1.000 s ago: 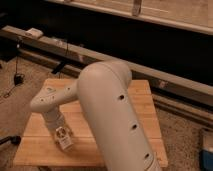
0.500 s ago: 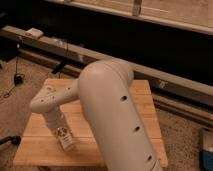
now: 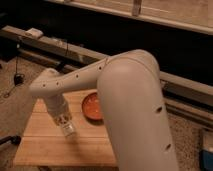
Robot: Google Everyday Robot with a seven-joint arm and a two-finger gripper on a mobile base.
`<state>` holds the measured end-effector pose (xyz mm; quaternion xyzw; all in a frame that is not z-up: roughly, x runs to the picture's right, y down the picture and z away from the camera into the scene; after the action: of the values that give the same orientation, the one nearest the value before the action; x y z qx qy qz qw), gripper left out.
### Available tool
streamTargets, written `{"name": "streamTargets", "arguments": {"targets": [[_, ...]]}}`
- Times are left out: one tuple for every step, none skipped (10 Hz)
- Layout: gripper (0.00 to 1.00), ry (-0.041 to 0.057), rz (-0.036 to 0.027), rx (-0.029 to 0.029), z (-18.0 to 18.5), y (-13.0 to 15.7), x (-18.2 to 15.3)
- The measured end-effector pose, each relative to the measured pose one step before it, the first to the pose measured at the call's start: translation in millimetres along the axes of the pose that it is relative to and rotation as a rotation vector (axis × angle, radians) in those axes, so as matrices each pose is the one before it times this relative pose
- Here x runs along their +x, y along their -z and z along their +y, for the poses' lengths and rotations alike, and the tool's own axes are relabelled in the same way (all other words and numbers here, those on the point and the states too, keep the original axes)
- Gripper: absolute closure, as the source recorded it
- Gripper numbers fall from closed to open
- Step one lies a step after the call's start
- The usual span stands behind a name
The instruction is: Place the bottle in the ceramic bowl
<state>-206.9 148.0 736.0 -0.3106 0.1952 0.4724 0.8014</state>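
Observation:
The ceramic bowl (image 3: 91,106) is a shallow orange bowl on the wooden table (image 3: 45,145), partly hidden on its right by my big white arm. My gripper (image 3: 66,125) hangs from the wrist just left of the bowl, above the table's middle. It is shut, a small pale gripper with dark marks that points down and to the right, held a little above the wood. The gripper's tip is outside the bowl, about a hand's width from its left rim.
My white upper arm (image 3: 135,115) fills the right half of the view and hides the table's right side. A long dark ledge with cables (image 3: 60,47) runs behind the table. Speckled floor (image 3: 15,100) lies to the left.
The arm has swung, so the orange bowl now shows beside the wrist. The gripper sits slightly higher and closer to the bowl.

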Motion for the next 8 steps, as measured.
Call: {"name": "streamTargets", "arguments": {"targets": [[1.0, -0.03096, -0.01388, 0.00288, -21.45, 10.58, -7.69], [1.0, -0.03998, -0.01252, 0.00004, -24.8, 8.57, -9.25], [1.0, -0.03395, -0.00579, -0.00027, -19.5, 6.08, -6.98], [1.0, -0.03059, -0.00136, -0.00143, -16.19, 3.95, -4.74], [1.0, -0.04345, -0.0018, 0.00119, -23.44, 5.36, -5.96], [1.0, -0.05293, 0.00387, 0.00694, -26.78, 4.07, -5.48], [1.0, -0.03053, 0.00266, -0.00041, -12.8, 0.56, -3.54], [1.0, -0.04046, 0.00309, 0.00115, -16.67, -3.07, -4.87]]}}
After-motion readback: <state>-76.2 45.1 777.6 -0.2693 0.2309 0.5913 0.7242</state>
